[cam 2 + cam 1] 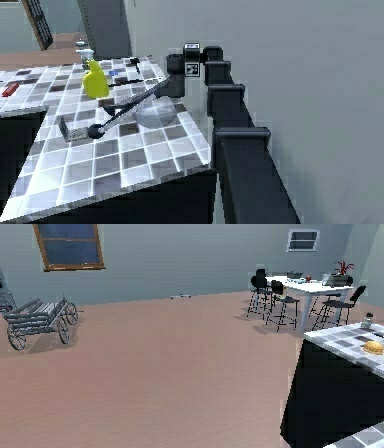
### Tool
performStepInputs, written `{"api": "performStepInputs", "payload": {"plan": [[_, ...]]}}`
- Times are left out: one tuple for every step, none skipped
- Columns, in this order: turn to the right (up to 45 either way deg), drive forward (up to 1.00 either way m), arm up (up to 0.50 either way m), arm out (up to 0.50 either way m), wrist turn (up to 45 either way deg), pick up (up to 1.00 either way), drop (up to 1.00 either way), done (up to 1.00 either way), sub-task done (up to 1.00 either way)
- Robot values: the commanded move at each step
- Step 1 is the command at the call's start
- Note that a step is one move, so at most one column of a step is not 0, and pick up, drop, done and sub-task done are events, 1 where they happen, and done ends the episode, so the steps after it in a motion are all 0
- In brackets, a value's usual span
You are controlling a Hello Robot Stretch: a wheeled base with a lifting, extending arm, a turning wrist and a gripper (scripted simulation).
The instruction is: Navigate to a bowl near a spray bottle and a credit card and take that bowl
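Much open floor ahead; spray bottle mid-counter, away fr. edges.

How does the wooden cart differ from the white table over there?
The cart is grey wood; the table is white. The cart rides on spoked wheels; the table stands on legs. The cart stands alone; black chairs ring the table. Both sit near the far wall.
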Motion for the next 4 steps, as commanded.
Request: {"api": "performStepInputs", "payload": {"plan": [[0.0,0.0,0.0,0.0,45.0,0.0,0.0,0.0,0.0],[0.0,0.0,0.0,0.0,6.0,0.0,0.0,0.0,0.0],[0.0,0.0,-0.12,0.0,0.0,0.0,0.0,0.0,0.0],[0.0,0.0,0.0,0.0,0.0,1.0,0.0,0.0,0.0]]}}
